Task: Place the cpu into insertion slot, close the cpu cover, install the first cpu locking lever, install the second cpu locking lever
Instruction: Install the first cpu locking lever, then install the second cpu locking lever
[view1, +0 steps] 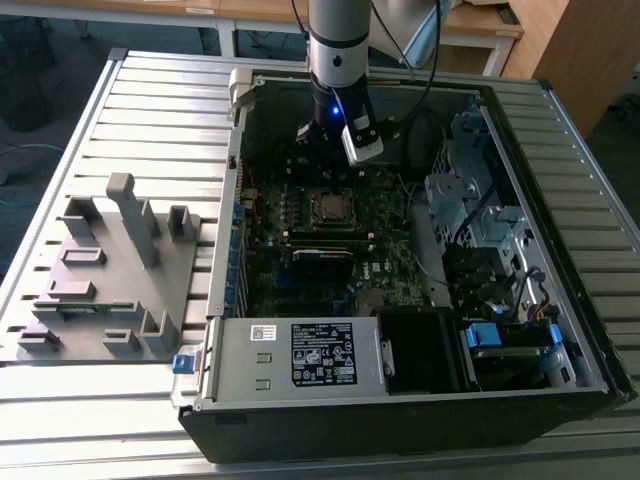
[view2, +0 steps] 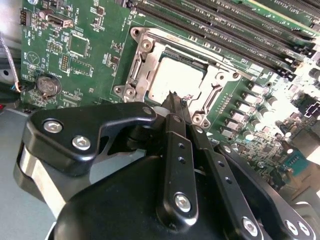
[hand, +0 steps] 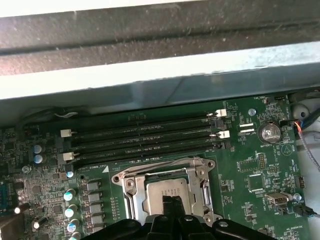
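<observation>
My gripper (view1: 335, 188) hangs straight down inside the open computer case, right above the insertion slot (view1: 333, 207) in the middle of the green board. In both wrist views the two black fingers are pressed together with nothing between them; their tips (view2: 173, 97) (hand: 173, 201) hover over the near edge of the cpu (view2: 172, 75) (hand: 162, 190). The silvery cpu lies flat in the slot. The cpu cover (view2: 220, 77) (hand: 165, 171) lies down around it as a metal frame. I cannot tell how the locking levers stand.
Long black memory slots (hand: 145, 135) run beside the socket, and a coin battery (hand: 270, 132) sits near the board's corner. The case wall (hand: 150, 75) rises behind them. A power supply (view1: 320, 355) and drive cage (view1: 470, 200) border the board. A grey fixture (view1: 110, 270) lies on the slatted table.
</observation>
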